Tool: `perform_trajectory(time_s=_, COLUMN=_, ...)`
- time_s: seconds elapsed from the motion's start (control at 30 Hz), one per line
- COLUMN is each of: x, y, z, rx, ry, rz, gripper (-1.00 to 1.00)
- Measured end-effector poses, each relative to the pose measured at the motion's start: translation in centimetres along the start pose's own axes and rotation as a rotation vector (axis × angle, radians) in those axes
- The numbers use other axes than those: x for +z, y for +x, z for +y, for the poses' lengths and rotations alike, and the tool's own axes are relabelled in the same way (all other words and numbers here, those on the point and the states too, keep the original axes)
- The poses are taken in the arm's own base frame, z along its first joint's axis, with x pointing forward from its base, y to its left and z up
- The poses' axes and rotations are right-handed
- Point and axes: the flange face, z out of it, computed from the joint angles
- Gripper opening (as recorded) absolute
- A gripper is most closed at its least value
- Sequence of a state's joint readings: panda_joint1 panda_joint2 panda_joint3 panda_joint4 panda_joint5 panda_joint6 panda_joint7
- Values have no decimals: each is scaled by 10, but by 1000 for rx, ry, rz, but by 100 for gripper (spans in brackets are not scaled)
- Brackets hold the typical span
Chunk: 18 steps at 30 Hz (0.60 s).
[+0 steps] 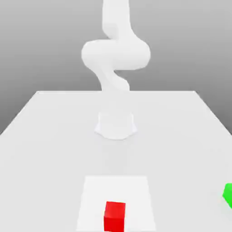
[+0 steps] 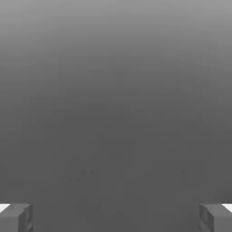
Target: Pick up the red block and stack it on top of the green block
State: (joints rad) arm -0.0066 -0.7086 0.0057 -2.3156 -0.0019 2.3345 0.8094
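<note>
The red block [image 1: 114, 216] sits on the white table near the front edge, about in the middle of the exterior view. The green block [image 1: 228, 195] lies at the exterior view's right edge, cut off by the frame, well apart from the red one. In the hand view my gripper [image 2: 116, 218] is open, its two grey fingertips [image 2: 16, 218] standing far apart with nothing between them and only a plain grey background beyond. The white arm [image 1: 115, 52] curls up from its base and leaves the exterior view at the top.
The arm's round base [image 1: 116, 125] stands at the table's middle, behind the blocks. A brighter square patch [image 1: 136, 190] marks the table around the red block. The table's far edge [image 1: 116, 92] runs behind the base.
</note>
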Motion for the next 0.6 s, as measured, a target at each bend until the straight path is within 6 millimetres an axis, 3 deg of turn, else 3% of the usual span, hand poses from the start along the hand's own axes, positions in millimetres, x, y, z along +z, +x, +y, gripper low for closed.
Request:
perform_trajectory(time_s=0.3, x=177, y=-25, z=26, rx=27, ry=-201, rz=-171, gripper=0)
perform_trajectory(time_s=0.6, x=324, y=-88, z=95, rx=56, ry=-394, rz=-343, gripper=0)
